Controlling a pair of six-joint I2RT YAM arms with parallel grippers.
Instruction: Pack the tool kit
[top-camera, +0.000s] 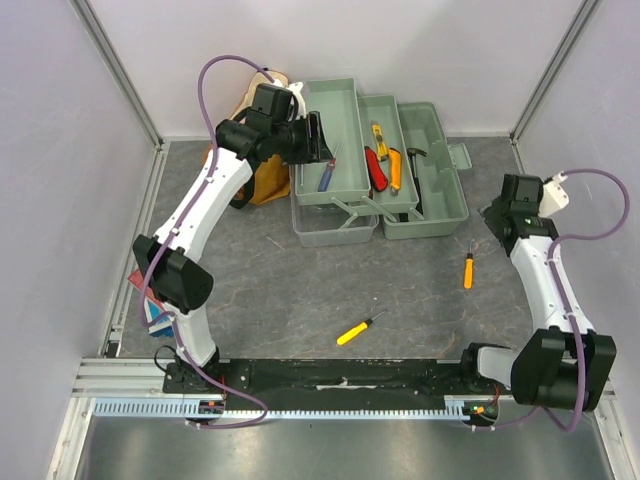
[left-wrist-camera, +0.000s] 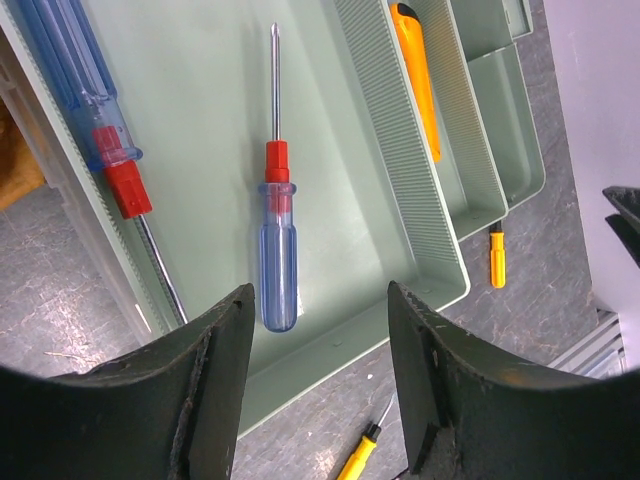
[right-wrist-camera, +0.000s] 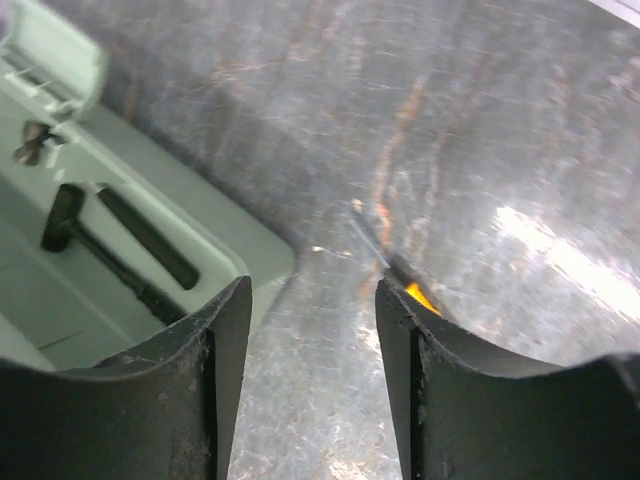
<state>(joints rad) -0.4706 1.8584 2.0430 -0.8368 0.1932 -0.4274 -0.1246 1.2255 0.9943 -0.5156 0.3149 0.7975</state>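
The pale grey-green toolbox (top-camera: 432, 190) stands open at the back, trays folded out. My left gripper (top-camera: 318, 138) hangs open and empty over the left tray (left-wrist-camera: 200, 120). In that tray lie a blue-handled screwdriver with a red collar (left-wrist-camera: 279, 250) and a second one (left-wrist-camera: 95, 110) at its left wall. My right gripper (top-camera: 493, 215) is open and empty just right of the box, well above the table (right-wrist-camera: 310, 380). An orange screwdriver (top-camera: 468, 269) lies near it, partly hidden behind my right finger (right-wrist-camera: 420, 296). A yellow screwdriver (top-camera: 359, 328) lies mid-table. A hammer (right-wrist-camera: 105, 250) lies in the box.
Red, yellow and orange-handled tools (top-camera: 383, 160) lie in the middle tray. A mustard-yellow bag (top-camera: 265, 182) sits left of the box behind my left arm. A red-blue booklet (top-camera: 152, 305) lies at the left edge. Walls enclose the table.
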